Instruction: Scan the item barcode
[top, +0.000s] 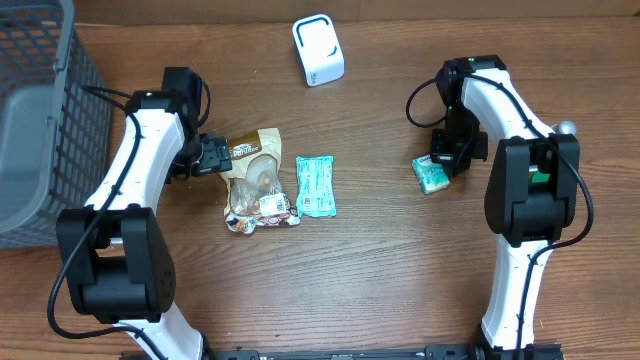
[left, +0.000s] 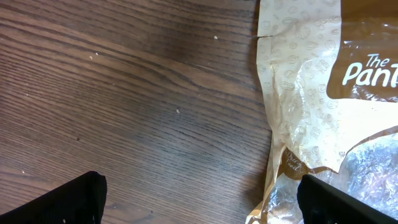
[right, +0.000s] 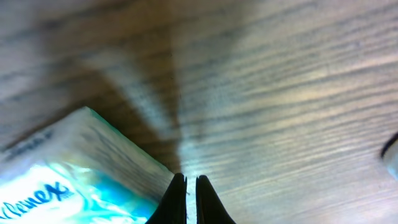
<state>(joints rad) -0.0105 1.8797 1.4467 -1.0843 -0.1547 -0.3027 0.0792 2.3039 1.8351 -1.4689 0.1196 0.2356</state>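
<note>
Teal tissue pack (top: 431, 176) sits right at the tips of the closed right gripper (right: 186, 179), whether pinched unclear; wide-open left gripper (top: 213, 155) is well apart.

The wooden table (top: 400, 270) is viewed from straight above by the overhead camera, from far enough that the whole work area is taken in. The left wrist camera is held low over the table and is aimed down past its own fingertips (left: 68, 202), which are seen in the lower corners. The snack bag (left: 305, 93) at its right edge is shared with the overhead view. The right wrist camera is held closer still, so the wood is blurred. The tissue pack (right: 68, 180) at its lower left is likewise shared with the overhead view.
</note>
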